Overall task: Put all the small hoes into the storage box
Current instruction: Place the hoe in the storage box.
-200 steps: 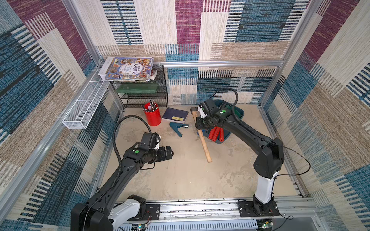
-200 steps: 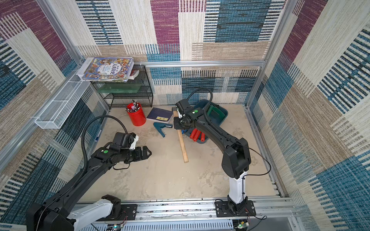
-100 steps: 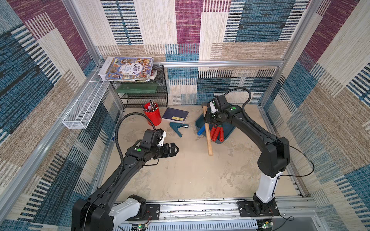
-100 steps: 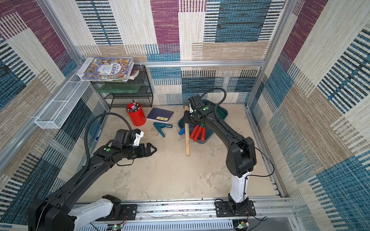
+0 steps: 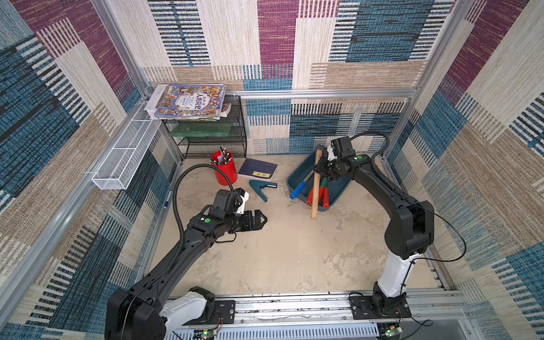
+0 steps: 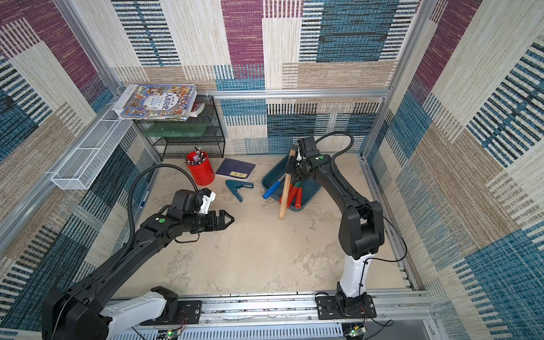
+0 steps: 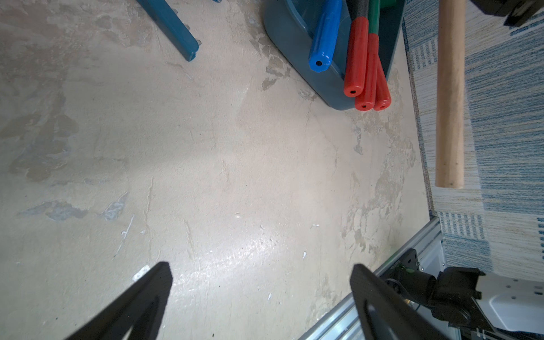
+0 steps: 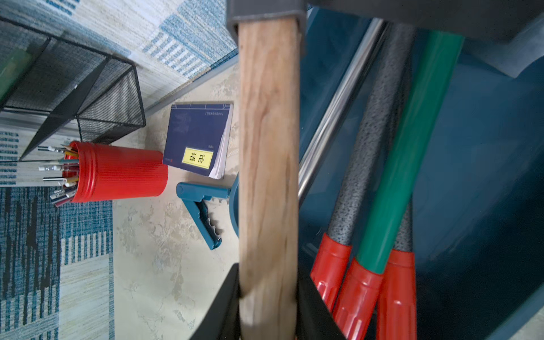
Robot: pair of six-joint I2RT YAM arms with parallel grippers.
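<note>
Right arm: We see it reach from its base at 5 o'clock toward 1 o'clock, elbow high, wrist bent down over the storage box (image 5: pixel 338 191).
Right gripper (image 5: pixel 321 169): Clenched on the small hoe (image 5: pixel 315 191), black fingers (image 8: pixel 315 309) pinching the handle just below the head.
Small hoe: Held above the box, head at 12 o'clock, handle running toward 6 o'clock past the near rim. In the left wrist view its free end (image 7: pixel 449 176) hangs off the tabletop.
Left arm: Stretched low from 7 o'clock toward the table's middle.
Left gripper (image 5: pixel 263 219): Released, jaws spread and holding nothing, aimed at 3 o'clock, well apart from the box.
Materials: The hoe has a pale, grained, round wooden handle and a dark metal socket. The box is smooth teal plastic, shallow, with rounded corners. Red-handled tools (image 5: pixel 322 197) and a blue-handled tool (image 5: pixel 298 190), their grips glossy, lie in it and overhang the rim.
</note>
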